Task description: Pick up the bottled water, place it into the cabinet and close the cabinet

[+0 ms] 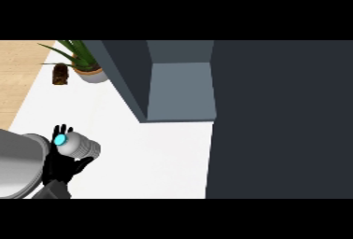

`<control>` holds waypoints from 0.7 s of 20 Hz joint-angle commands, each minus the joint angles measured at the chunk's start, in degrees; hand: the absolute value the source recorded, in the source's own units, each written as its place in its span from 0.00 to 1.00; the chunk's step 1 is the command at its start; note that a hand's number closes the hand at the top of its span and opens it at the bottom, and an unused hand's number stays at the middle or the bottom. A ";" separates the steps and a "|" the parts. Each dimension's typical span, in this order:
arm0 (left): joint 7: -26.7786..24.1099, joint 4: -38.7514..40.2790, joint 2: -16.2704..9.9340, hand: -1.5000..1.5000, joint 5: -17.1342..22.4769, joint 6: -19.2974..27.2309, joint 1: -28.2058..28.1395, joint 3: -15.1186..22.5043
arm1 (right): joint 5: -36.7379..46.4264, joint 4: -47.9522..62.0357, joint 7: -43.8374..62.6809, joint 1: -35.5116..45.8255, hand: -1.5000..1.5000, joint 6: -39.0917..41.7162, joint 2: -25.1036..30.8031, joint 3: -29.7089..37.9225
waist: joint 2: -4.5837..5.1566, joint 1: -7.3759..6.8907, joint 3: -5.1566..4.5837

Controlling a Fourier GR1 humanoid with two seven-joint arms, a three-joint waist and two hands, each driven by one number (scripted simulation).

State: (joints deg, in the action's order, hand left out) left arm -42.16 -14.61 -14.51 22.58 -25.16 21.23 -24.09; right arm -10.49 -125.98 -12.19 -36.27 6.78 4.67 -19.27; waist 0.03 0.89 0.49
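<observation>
One hand (62, 163), the left, is open at the bottled water (79, 144).

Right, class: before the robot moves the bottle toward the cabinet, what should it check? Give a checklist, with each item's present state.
1. Bottle in the left hand: not yet, fingers are still open beside it.
2. Bottle clear of the counter: cannot tell from this steep view.
3. Cabinet open: ok, the inside shows, door swung out.
4. Path to the opening free: ok, only bare counter lies between.
5. Plant and brown jar out of the way: ok, both stand at the far left.
6. Right hand ready for the door: cannot tell, not in view.
</observation>
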 commanded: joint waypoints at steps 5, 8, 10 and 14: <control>-1.14 1.36 2.28 1.00 -2.01 -2.92 3.24 2.36 | -2.81 -0.36 3.61 3.79 0.00 -0.77 0.35 2.05 | 0.37 0.26 -0.66; -2.18 1.98 2.10 1.00 -1.58 -5.56 1.71 2.12 | -1.05 0.88 0.20 0.51 0.00 -0.57 -0.36 -0.43 | 0.21 0.18 -0.62; -3.24 1.13 3.45 1.00 -1.70 -5.83 1.39 2.49 | -1.59 -1.90 -0.13 -2.31 0.00 1.23 2.19 0.20 | 0.12 0.27 -0.60; -3.52 0.50 4.08 1.00 -2.41 -2.66 3.06 3.24 | -1.79 -1.41 -0.94 -2.62 0.00 0.95 2.44 1.27 | 0.10 0.18 -0.58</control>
State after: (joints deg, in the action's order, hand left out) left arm -42.61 -13.89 -11.66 20.55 -25.41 23.85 -21.51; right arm -12.52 -125.93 -12.33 -36.57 7.53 6.38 -17.70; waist 0.13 1.00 0.11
